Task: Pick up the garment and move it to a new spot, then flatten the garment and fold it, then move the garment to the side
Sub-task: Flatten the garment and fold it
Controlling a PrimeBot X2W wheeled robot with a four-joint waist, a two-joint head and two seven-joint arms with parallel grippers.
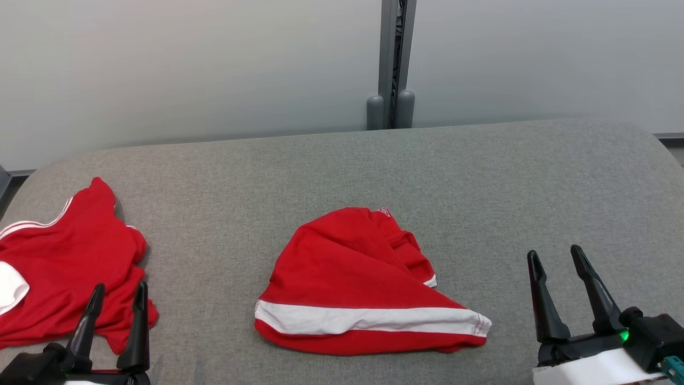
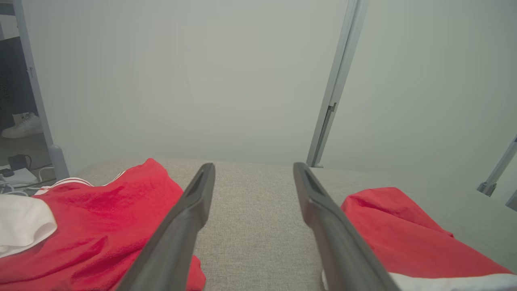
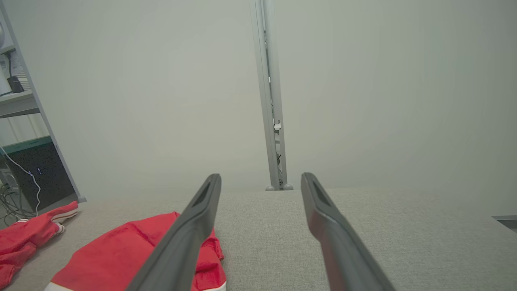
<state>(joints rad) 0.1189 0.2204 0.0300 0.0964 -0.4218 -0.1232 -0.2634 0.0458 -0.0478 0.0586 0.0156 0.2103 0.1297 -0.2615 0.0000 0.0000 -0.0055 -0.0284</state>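
A red garment (image 1: 352,278) with a white band lies bunched in a rough half-dome at the middle of the grey padded table (image 1: 342,171). It also shows at the right in the left wrist view (image 2: 404,234) and at the lower left in the right wrist view (image 3: 121,258). A second red garment (image 1: 64,267) with white trim lies crumpled at the table's left end (image 2: 101,226) (image 3: 28,234). My left gripper (image 1: 120,287) (image 2: 253,165) is open at that garment's near right edge, holding nothing. My right gripper (image 1: 554,251) (image 3: 261,176) is open over bare table, right of the middle garment.
A grey partition wall with a vertical post (image 1: 393,64) stands right behind the table's far edge. Left of the table, cables (image 2: 16,178) and a white shoe (image 2: 24,125) are on the floor. A shelf unit (image 3: 24,101) stands there too. Bare fabric lies between the garments.
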